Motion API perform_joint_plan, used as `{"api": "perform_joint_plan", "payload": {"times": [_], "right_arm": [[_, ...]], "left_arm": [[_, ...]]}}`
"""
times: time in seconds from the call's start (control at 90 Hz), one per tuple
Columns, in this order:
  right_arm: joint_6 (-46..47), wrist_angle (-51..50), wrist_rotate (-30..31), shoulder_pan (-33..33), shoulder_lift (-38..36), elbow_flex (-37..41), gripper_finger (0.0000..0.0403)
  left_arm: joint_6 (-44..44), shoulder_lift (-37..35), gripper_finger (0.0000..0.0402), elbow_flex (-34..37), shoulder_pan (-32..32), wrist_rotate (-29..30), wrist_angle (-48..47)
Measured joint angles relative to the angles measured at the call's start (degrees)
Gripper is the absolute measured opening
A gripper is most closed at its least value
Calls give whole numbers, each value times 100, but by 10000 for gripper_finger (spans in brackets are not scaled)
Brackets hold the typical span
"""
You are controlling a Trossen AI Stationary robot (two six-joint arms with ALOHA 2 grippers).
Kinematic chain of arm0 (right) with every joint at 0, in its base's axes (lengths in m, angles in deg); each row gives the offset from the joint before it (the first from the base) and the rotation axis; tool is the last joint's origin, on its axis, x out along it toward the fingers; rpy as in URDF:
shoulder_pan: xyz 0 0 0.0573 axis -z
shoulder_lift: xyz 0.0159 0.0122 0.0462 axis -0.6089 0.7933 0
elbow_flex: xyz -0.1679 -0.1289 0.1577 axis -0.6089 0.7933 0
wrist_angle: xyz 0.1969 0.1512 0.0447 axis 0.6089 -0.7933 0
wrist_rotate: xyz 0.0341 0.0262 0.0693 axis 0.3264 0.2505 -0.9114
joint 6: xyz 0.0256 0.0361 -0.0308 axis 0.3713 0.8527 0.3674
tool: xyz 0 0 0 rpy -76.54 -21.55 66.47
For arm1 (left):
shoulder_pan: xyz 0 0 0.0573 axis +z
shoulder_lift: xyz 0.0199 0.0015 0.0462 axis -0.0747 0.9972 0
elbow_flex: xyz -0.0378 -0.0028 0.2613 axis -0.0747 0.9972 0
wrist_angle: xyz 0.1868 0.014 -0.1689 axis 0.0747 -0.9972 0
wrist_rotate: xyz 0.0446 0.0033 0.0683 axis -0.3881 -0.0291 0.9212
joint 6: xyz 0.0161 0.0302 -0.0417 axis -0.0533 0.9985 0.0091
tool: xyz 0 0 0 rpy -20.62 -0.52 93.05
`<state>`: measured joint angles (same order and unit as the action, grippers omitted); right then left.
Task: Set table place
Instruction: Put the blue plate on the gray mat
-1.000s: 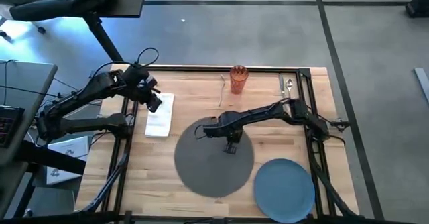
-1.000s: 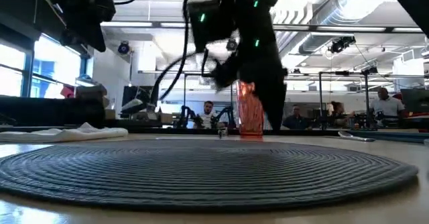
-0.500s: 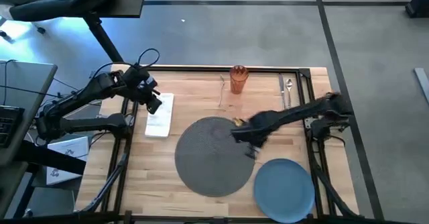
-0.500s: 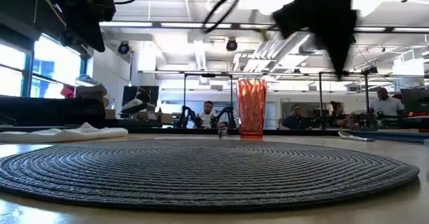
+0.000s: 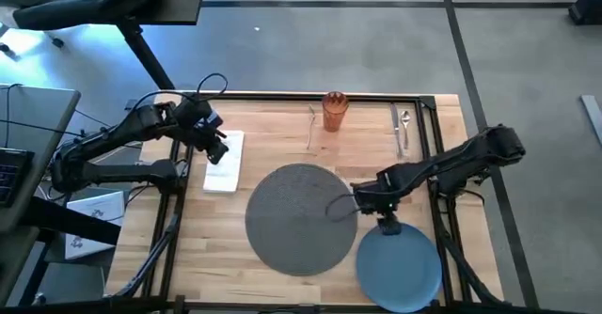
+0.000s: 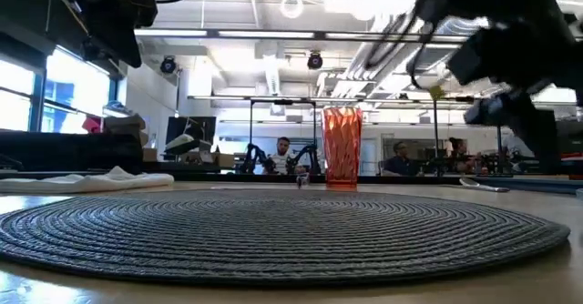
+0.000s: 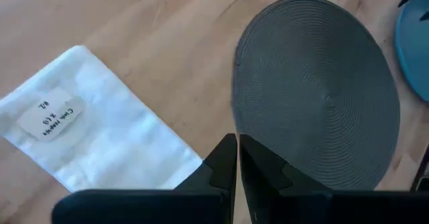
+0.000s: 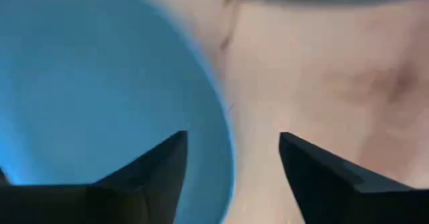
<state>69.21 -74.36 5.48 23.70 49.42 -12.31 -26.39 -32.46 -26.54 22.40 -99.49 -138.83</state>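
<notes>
Right gripper: hovers above the rim of the plate on the side nearest the cutlery; fingers spread wide with the rim between them in the right wrist view, nothing held
Left gripper: waits over the napkin at the table's left; fingers pressed together, nothing held
Plate, position: lies flat near the front right corner of the table, just beside the placemat, not yet on it
Plate, handling: probably stiff, smooth and somewhat slippery; likely light enough for one gripper, but may tip if pinched at one point only
Where to hold: the raised rim facing the cutlery, one finger over and one under; the flat centre offers no purchase
Placemat, handling: woven and flexible; its surface is bare, ready to receive the plate
Open room: the path from plate to placemat is short and free of things
Edges: the plate sits close to the table's front edge and the right rail, so any drag should go inward
Other things: tumbler and cutlery stand at the far edge, well apart from the plate
</notes>
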Motion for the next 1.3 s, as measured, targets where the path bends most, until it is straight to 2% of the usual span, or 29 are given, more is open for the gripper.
{"api": "perform_joint_plan", "payload": {"times": [0.122, 0.289, 0.467, 0.567, 0.622, 0.944, 1.1, 1.2, 1.3], "right_arm": [[-120, 376, 5, 2, 47, 347, 227], [69, 963, 95, -129, 19, 725, 180], [631, 1049, 789, -397, 13, 839, 99], [659, 905, 874, -420, 18, 828, 32], [710, 739, 856, -417, 17, 770, 12], [543, -836, 247, 96, -855, 273, 0], [907, -614, -169, 609, -1271, 149, 0], [689, -563, -327, 796, -1299, 138, 0], [320, -595, -241, 858, -1203, 138, 0]], "left_arm": [[-230, 2, 5, 0, -84, 216, -4], [-685, 7, 5, 4, -185, 565, 2], [-987, 7, 5, 4, -281, 765, 8], [-1134, 7, 5, 4, -322, 905, 13], [-1167, 7, 5, 4, -329, 951, 20], [-1169, 9, 5, 4, -329, 998, 114], [-1165, 11, 5, 4, -328, 990, 264], [-1071, 11, 5, 4, -329, 992, 434], [-1028, 13, 5, 4, -327, 1001, 483]]}}
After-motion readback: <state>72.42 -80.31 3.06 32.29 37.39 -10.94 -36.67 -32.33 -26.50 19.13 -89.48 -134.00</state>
